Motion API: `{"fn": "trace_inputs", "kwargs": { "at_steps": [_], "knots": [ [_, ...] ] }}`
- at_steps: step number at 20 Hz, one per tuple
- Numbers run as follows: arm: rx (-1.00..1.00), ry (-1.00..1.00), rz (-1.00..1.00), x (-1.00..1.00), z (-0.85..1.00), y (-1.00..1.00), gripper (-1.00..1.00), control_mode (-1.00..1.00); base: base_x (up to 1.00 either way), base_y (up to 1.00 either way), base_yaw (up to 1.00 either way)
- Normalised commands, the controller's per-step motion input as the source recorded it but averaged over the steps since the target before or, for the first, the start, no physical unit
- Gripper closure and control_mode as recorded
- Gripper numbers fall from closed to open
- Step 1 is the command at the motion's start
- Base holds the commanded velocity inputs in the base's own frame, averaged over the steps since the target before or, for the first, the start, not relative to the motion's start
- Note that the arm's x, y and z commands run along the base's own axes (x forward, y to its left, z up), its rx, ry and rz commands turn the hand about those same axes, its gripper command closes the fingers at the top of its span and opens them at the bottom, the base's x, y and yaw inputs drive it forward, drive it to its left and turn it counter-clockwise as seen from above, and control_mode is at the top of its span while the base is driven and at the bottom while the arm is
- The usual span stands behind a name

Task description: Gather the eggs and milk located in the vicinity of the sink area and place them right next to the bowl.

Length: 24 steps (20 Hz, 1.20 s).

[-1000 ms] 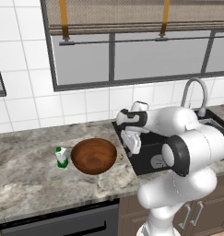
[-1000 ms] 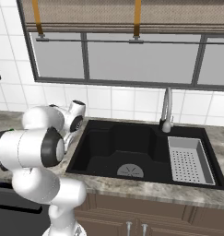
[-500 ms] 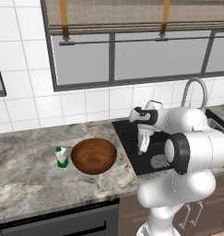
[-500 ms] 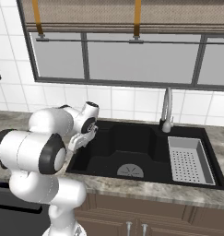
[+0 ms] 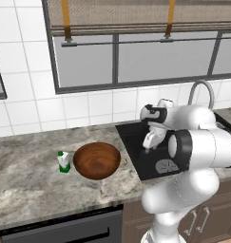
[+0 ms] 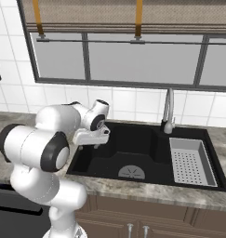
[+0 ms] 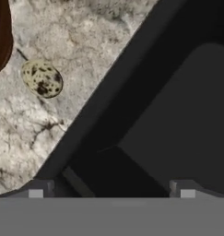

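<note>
**Arm folded over the sink's near-left corner, jaws wide and empty**

The white arm rises from its base, bends sharply at the elbow and carries its hand forward and low, so the gripper [image 5: 149, 144] hangs above the left edge of the black sink [image 6: 147, 153]. From the right side the gripper [image 6: 92, 141] shows as a pale block under the dark wrist joint, pointing downward over the rim. The hand's own camera shows the two fingertips [image 7: 36, 190] set far apart at the bottom of the picture, jaws wide, with nothing between them.

The egg [image 7: 42, 79], speckled and pale, lies on the grey stone counter [image 5: 26, 175] at about 10 o'clock from the fingertips, just beside the bowl's brown rim [image 7: 1, 37] and apart from the sink edge.

On the counter the wooden bowl [image 5: 97, 160] sits upright. The milk carton [image 5: 63, 162] stands upright at the bowl's 9 o'clock, close beside it.

In the sink's right basin rests a grey perforated tray [image 6: 191, 161]. The silver faucet [image 6: 169, 113] stands at 12 o'clock behind the basins.
</note>
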Motion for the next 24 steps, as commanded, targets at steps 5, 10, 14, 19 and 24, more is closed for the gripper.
{"fn": "trace_inputs", "kwargs": {
  "at_steps": [5, 10, 14, 19, 24],
  "knots": [
    [-0.06, 0.11, -0.53, 0.00, 0.11, -0.29, -1.00, -1.00, 0.00, 0.00, 0.00],
    [-0.09, 0.03, -0.49, -0.07, 0.03, -0.13, -1.00, -1.00, 0.00, 0.00, 0.00],
    [-0.20, -0.02, -0.34, -0.40, 0.01, -0.02, -1.00, -1.00, 0.00, 0.00, 0.00],
    [-0.25, -0.14, -0.14, -0.49, 0.33, 0.01, -1.00, -1.00, 0.00, 0.00, 0.00],
    [-0.13, -0.18, -0.03, -0.47, 0.85, 0.04, -1.00, -1.00, 0.00, 0.00, 0.00]
  ]
}}
